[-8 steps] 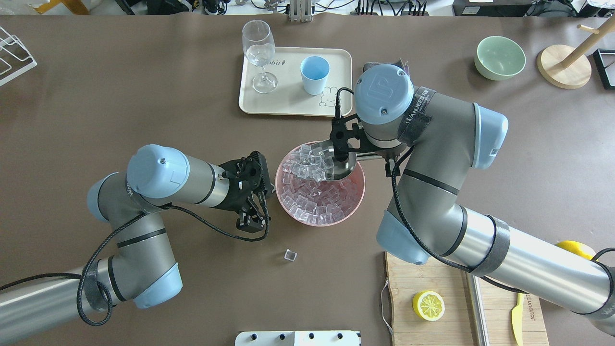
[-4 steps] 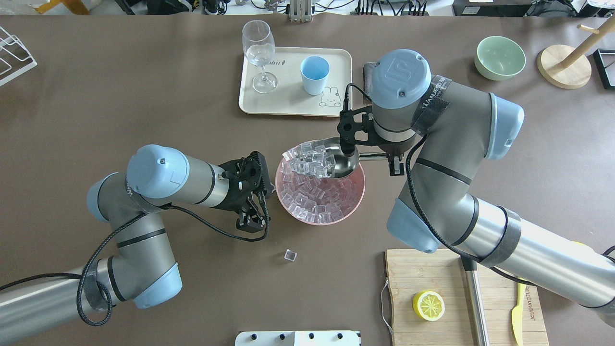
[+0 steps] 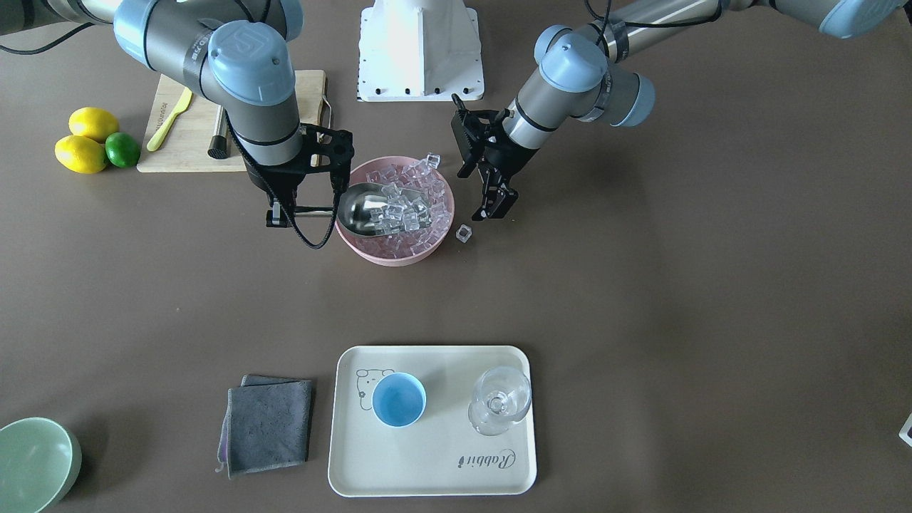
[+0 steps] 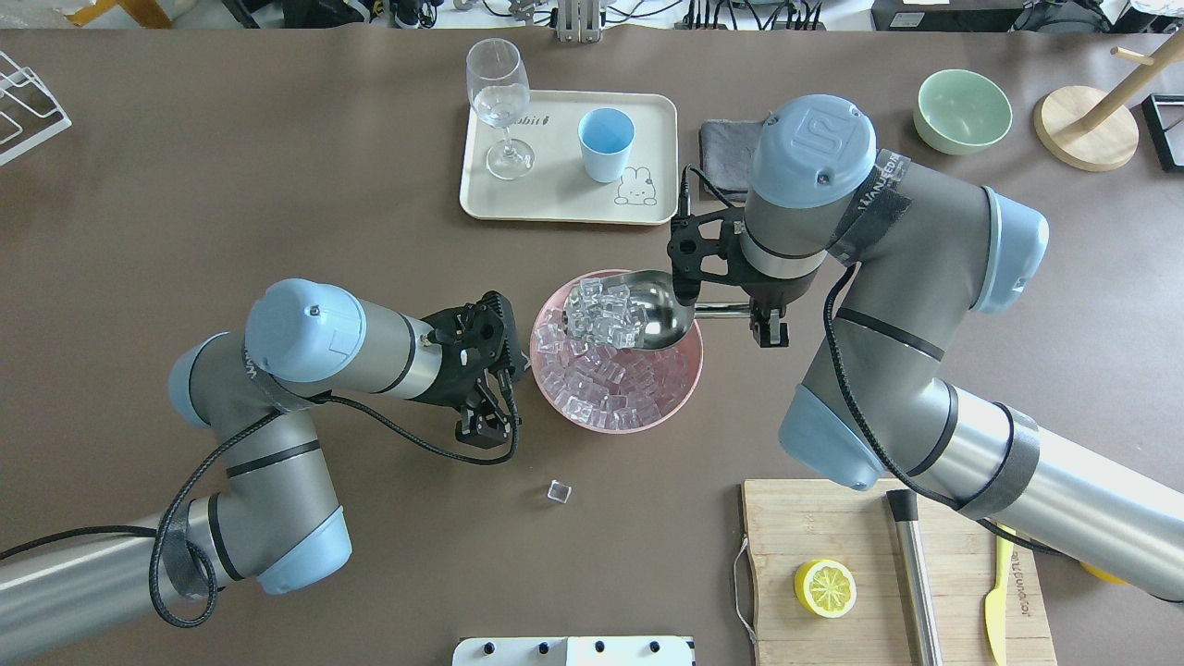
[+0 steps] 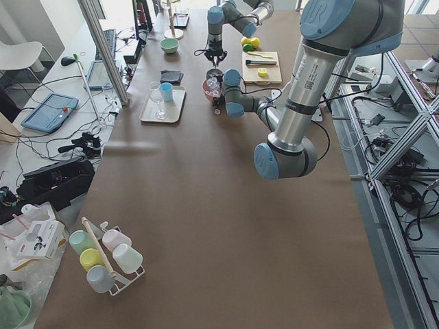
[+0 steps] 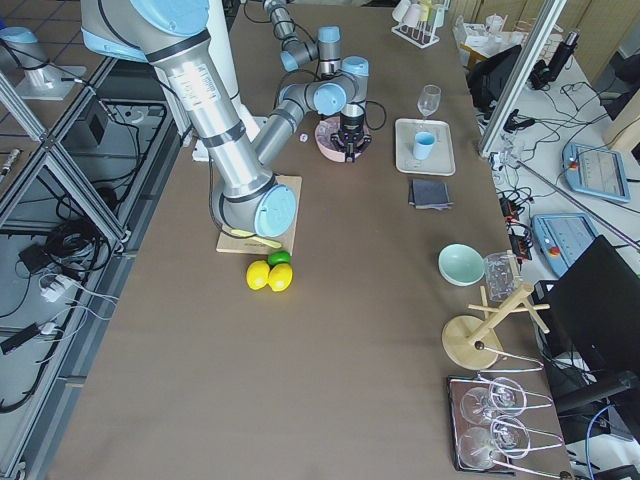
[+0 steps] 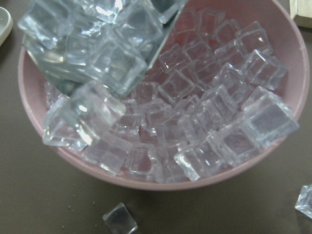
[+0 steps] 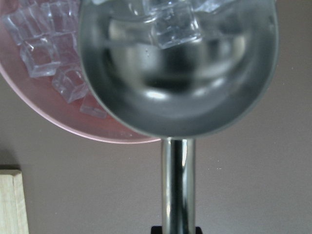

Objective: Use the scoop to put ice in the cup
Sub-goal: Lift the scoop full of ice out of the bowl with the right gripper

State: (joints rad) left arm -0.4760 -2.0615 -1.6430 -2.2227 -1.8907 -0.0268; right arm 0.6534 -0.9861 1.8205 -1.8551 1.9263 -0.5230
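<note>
My right gripper [image 4: 766,326] has its fingers clamped on the end of the thin rod handle of the shiny stainless-steel scoop [image 4: 659,313], just outside the right rim of the round pink bowl [image 4: 686,375]. The trough hangs over the bowl's far half, heaped at its open front with clear glassy ice cubes [image 4: 599,314]. My left gripper [image 4: 483,425] sits just beside the bowl's left rim, fingers apart and empty. The small light-blue cup [image 4: 606,143] stands well beyond the bowl's far side on a cream tray [image 4: 555,205], with no ice in it. 1 loose cube [image 4: 558,492] lies on the table on the bowl's near side. My worry is the carry: the heap sits near the lip, so any forward tilt, jerk, or twist of the rod would shed cubes. I also judge the cup's mouth narrower than the scoop, so a fast pour would spill.
</note>
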